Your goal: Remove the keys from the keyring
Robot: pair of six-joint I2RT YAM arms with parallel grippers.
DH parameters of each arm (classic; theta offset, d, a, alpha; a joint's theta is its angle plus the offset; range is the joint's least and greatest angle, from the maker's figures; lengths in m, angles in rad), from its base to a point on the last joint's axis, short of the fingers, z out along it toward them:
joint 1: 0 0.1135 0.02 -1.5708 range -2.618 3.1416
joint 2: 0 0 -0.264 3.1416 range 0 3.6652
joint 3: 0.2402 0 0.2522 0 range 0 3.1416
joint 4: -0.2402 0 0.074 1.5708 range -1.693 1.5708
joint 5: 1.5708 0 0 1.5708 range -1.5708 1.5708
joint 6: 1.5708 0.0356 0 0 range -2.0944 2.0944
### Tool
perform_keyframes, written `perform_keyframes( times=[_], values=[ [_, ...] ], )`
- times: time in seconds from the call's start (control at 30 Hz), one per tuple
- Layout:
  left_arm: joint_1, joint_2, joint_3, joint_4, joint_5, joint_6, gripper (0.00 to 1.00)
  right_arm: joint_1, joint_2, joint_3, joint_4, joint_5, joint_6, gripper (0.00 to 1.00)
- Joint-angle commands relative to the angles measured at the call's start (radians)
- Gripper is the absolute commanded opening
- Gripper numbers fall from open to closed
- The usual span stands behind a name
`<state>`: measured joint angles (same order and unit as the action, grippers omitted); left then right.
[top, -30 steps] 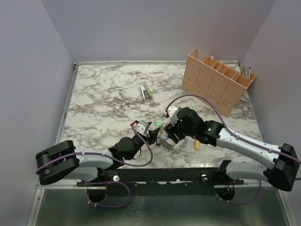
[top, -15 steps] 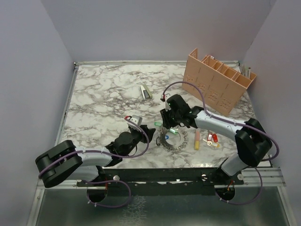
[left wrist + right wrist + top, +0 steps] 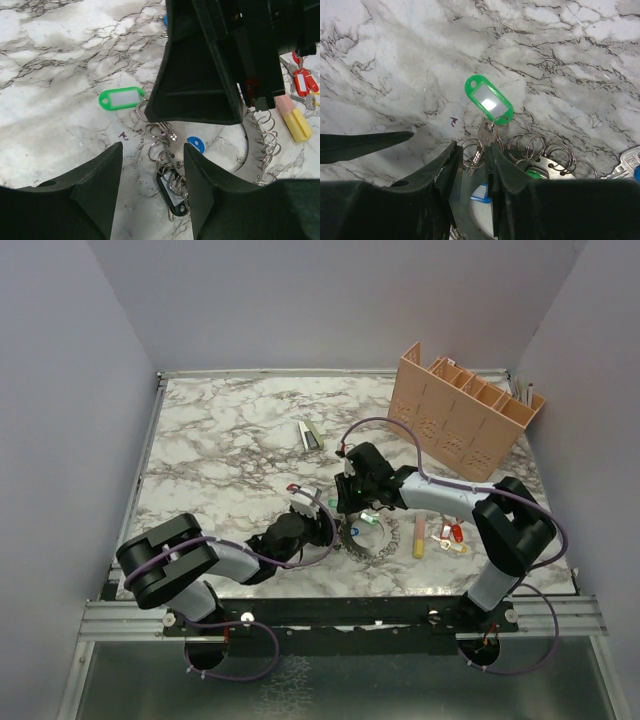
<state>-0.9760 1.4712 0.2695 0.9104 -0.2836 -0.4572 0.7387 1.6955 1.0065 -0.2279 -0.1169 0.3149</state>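
Top view: left gripper (image 3: 321, 526) spread, keyring (image 3: 375, 540) just right of its tips; right gripper (image 3: 349, 507) over the ring's far-left edge.
Left wrist: wide jaws straddling thin steel split rings (image 3: 161, 150); blue key (image 3: 196, 144) just past one finger.
Right wrist: jaws nearly together around green-tagged key (image 3: 486, 132); true pinch or not, cannot tell.
Technique: pin the coiled band flat, then walk the key round the coil; no straight tugging.
Materials: springy grey metal, glossy plastic, slick marble top (image 3: 395, 60).

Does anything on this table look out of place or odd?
Nothing spilled. The peach slotted plastic rack sits skewed to the table's edges at far right, and a purple mark stains the marble beside the green plastic key tag.
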Motion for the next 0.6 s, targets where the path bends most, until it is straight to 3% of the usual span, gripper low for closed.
perform_keyframes(
  times=[0.0, 0.27, 0.57],
  values=[
    [0.003, 0.079, 0.051, 0.029, 0.037, -0.018, 0.52, -0.008, 0.037, 0.015, 0.046, -0.044, 0.048, 0.31],
    [0.003, 0.213, 0.077, 0.061, 0.065, -0.058, 0.49, -0.010, 0.053, 0.007, 0.023, -0.056, 0.080, 0.27],
    [0.002, 0.234, 0.053, 0.099, 0.093, -0.096, 0.37, -0.010, -0.032, -0.031, -0.018, -0.031, 0.098, 0.33]
  ],
)
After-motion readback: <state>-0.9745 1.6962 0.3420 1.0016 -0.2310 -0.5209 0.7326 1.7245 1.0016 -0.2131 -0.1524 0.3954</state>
